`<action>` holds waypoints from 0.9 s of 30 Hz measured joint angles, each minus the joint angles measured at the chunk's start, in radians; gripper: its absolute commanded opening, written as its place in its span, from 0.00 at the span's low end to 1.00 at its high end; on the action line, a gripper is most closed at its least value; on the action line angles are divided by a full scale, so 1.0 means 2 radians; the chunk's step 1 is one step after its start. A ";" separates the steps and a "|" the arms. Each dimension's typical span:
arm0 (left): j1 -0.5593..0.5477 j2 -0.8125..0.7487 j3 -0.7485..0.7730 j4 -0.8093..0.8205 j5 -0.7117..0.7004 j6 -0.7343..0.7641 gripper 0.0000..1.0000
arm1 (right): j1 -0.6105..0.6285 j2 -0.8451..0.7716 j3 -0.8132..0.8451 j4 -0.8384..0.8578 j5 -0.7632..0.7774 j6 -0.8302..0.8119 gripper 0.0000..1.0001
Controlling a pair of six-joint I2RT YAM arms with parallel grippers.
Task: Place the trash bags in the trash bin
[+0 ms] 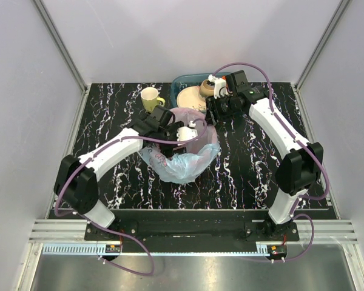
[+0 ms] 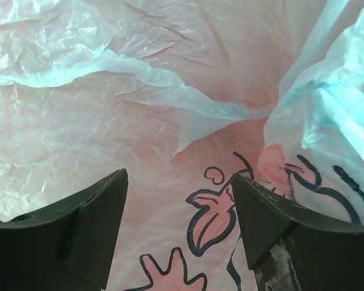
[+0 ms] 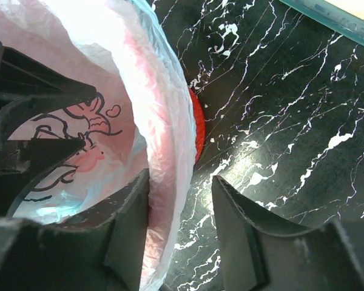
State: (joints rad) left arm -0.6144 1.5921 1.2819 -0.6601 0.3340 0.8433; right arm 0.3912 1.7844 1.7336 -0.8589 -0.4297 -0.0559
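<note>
Enclosure: plain pale walls (image 1: 182,36) on three sides of a black, white-veined table (image 1: 109,115). Overhead, I see open tabletop to the left and right of the red mesh basket (image 3: 198,130). Behind the basket room is tight: a teal tray (image 1: 181,82) sits close, and a yellow mug (image 1: 150,98) stands behind and to the left of it.

The left arm (image 1: 109,151) reaches the basket from the near left. The right arm (image 1: 279,127) reaches it from the right, bending in at the basket's rear edge.

Bag (image 1: 185,162): thin light-blue film that lines the basket mouth. Its slack spills over the basket's near side onto the table. Only a sliver of red rim shows under the film's edge, in the right wrist view. The prints are pink leaf shapes and figures with dark outlines.

Left gripper (image 2: 179,206): inside the bag over the basket, jaws spread wide. Nothing sits between the fingers (image 2: 79,230), and the film lies below them.

Right gripper (image 3: 181,236): at the basket's rear-right rim, jaws partly parted astride the bag's edge. The film lies against one finger with a gap to the other, so it is released, not pinched.
</note>
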 measured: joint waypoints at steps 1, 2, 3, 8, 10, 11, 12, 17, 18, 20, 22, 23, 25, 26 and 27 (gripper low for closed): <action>0.001 -0.007 -0.009 0.009 0.006 -0.006 0.76 | 0.000 0.000 0.000 0.000 0.000 -0.001 0.62; 0.002 -0.015 -0.020 0.019 0.015 -0.019 0.77 | 0.000 0.000 0.000 0.000 0.000 -0.002 0.65; 0.002 -0.023 -0.024 0.026 0.026 -0.030 0.78 | 0.000 0.000 0.000 0.000 0.000 -0.005 0.69; 0.006 -0.083 -0.021 0.075 0.070 -0.106 0.82 | 0.000 0.000 0.017 -0.005 0.007 -0.028 0.80; 0.012 -0.115 -0.014 0.093 0.087 -0.141 0.81 | 0.000 0.001 0.042 -0.005 0.011 -0.041 0.80; 0.018 -0.130 -0.010 0.100 0.096 -0.154 0.79 | 0.000 0.002 0.053 -0.004 0.011 -0.046 0.78; 0.024 -0.144 -0.007 0.105 0.105 -0.163 0.74 | 0.000 0.004 0.072 -0.006 0.010 -0.052 0.78; 0.062 -0.223 -0.004 0.061 0.163 -0.162 0.55 | 0.000 0.034 0.165 -0.006 0.000 -0.071 0.75; 0.062 -0.236 -0.007 0.044 0.178 -0.156 0.49 | 0.001 0.041 0.176 -0.006 -0.004 -0.074 0.75; 0.059 -0.269 -0.024 -0.003 0.206 -0.138 0.43 | 0.003 0.056 0.192 -0.006 -0.012 -0.080 0.74; 0.055 -0.301 -0.050 -0.056 0.226 -0.109 0.40 | 0.006 0.077 0.208 -0.008 -0.019 -0.086 0.74; 0.053 -0.313 -0.061 -0.080 0.232 -0.097 0.39 | 0.008 0.086 0.213 -0.009 -0.023 -0.087 0.74; 0.052 -0.335 -0.084 -0.139 0.243 -0.063 0.39 | 0.013 0.107 0.229 -0.015 -0.032 -0.088 0.74; 0.052 -0.342 -0.093 -0.162 0.245 -0.050 0.38 | 0.015 0.120 0.241 -0.019 -0.039 -0.088 0.74; 0.052 -0.350 -0.103 -0.186 0.247 -0.039 0.38 | 0.017 0.132 0.253 -0.023 -0.046 -0.088 0.74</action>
State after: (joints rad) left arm -0.5102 0.8928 1.0763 -1.0313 0.8280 0.7658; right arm 0.4248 2.0483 2.2391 -0.9058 -0.5213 -0.2310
